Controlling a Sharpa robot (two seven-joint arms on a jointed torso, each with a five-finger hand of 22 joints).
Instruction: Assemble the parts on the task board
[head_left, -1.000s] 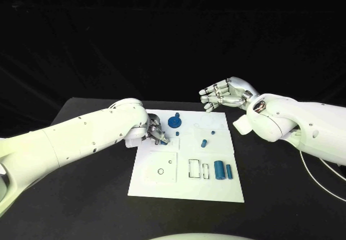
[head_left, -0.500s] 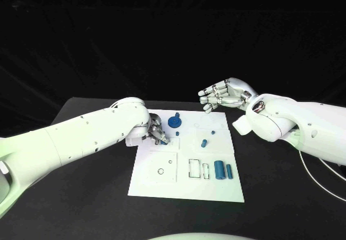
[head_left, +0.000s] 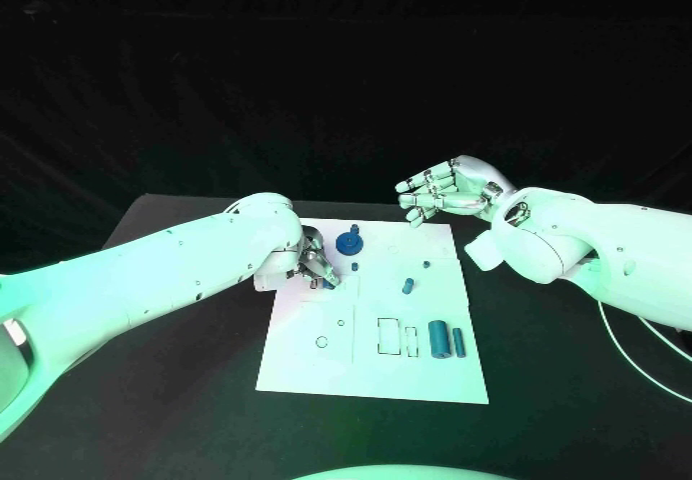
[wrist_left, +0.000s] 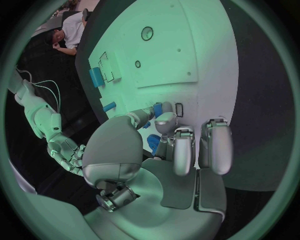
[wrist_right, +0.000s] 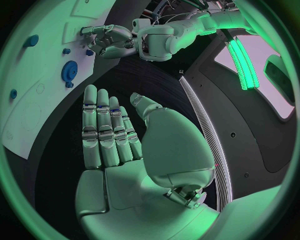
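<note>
The white task board (head_left: 368, 370) lies mid-table. My left hand (head_left: 312, 265) is low over its far left part and pinches a small blue part (head_left: 330, 283). The left wrist view shows that part (wrist_left: 154, 144) between the thumb and fingers of the left hand (wrist_left: 178, 150). A blue gear (head_left: 349, 241) stands just beyond it, with a small blue peg (head_left: 355, 267) beside it. My right hand (head_left: 450, 190) hangs open above the board's far right corner, palm empty, fingers apart (wrist_right: 106, 130).
Two blue cylinders (head_left: 437, 340) (head_left: 459, 343) lie at the board's right side beside outlined slots. A short blue piece (head_left: 408, 286) and a tiny one (head_left: 426, 265) lie mid-board. A round hole (head_left: 322, 342) shows in the left panel. Black table (head_left: 173, 400) surrounds the board.
</note>
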